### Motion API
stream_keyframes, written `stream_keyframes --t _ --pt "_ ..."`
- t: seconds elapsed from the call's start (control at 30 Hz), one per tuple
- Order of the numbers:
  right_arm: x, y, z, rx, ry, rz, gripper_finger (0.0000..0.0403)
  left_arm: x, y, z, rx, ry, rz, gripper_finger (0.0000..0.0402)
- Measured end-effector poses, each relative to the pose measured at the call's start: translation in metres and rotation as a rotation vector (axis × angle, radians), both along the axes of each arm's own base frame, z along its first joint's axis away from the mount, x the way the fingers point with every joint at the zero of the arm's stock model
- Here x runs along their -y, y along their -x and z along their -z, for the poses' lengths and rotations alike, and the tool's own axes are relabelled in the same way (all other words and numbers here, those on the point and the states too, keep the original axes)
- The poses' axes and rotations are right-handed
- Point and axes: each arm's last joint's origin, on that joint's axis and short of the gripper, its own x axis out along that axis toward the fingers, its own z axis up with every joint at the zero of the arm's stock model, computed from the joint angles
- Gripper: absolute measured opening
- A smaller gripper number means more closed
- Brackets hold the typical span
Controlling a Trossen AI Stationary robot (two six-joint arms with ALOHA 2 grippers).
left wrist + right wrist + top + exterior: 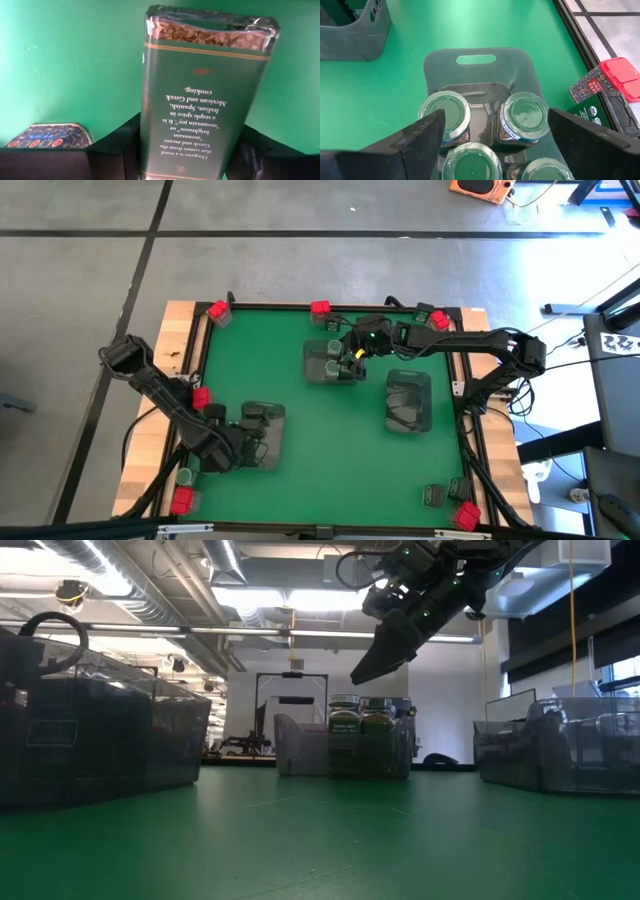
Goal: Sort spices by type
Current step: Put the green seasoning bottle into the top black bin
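A glass oregano jar with a dark green label stands between the fingers of my left gripper (238, 444), its printed face toward the camera, beside a grey tray (264, 436) at the table's near left. A patterned tin (50, 136) lies close by on the green mat. My right gripper (492, 145) hangs open above a clear grey tray (476, 59) that holds several green-lidded jars (526, 116), one of them (445, 112) between the fingers' lines; it touches none of them. In the low view that gripper (392, 645) hovers above the jars (360, 735). My left gripper pinches the jar's two narrow long sides (146, 131) between its two fingers (117, 142), coming from above and pointing down. The fingers sit at the jar's end nearest them. Flakes show through the glass at the other end (210, 31). I cannot tell whether the jar rests on the mat.
A third grey tray (408, 402) stands right of centre. Red boxes sit along the table's rim (320, 308), (217, 310), (181, 500), (467, 516), and one (200, 396) by the left arm. A dark tin (433, 495) lies near the front right. The mat's middle (340, 450) is bare.
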Motion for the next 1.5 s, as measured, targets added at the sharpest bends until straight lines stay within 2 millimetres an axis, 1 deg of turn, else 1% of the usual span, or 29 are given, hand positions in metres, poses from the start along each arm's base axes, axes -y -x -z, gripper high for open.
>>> stream_keyframes --t 0.17,0.47,0.67,0.83,0.93,1.07,1.27,1.37,1.5 --pt "0.000 0.000 0.000 0.001 -0.012 0.009 0.0351 -0.002 0.001 -0.007 -0.031 -0.057 -0.012 0.0200" --pt "0.000 0.001 0.000 0.006 -0.037 0.029 0.0351 0.001 -0.001 -0.034 -0.095 -0.117 -0.016 0.0198" --pt "-0.003 0.009 -0.015 0.043 -0.070 0.066 0.0351 -0.001 -0.001 -0.062 -0.086 -0.195 -0.014 0.0200" --pt "-0.010 0.017 -0.025 0.052 -0.080 0.066 0.0351 -0.004 0.001 -0.088 -0.041 -0.219 -0.056 0.0200" --pt "-0.016 0.020 -0.034 0.084 -0.094 0.054 0.0351 -0.007 0.001 -0.102 0.025 -0.245 -0.073 0.0201" --pt "-0.031 0.022 -0.038 0.074 -0.115 0.022 0.0351 -0.008 -0.005 -0.120 0.160 -0.279 -0.049 0.0201" --pt "-0.062 0.021 -0.035 0.024 -0.172 -0.045 0.0351 -0.014 -0.023 -0.143 0.321 -0.333 0.006 0.0202" --pt "-0.080 0.023 -0.031 -0.036 -0.203 -0.079 0.0351 -0.018 -0.036 -0.150 0.383 -0.337 0.045 0.0202" --pt "-0.103 0.028 -0.025 -0.123 -0.195 -0.105 0.0351 -0.024 -0.057 -0.153 0.426 -0.312 0.107 0.0203"
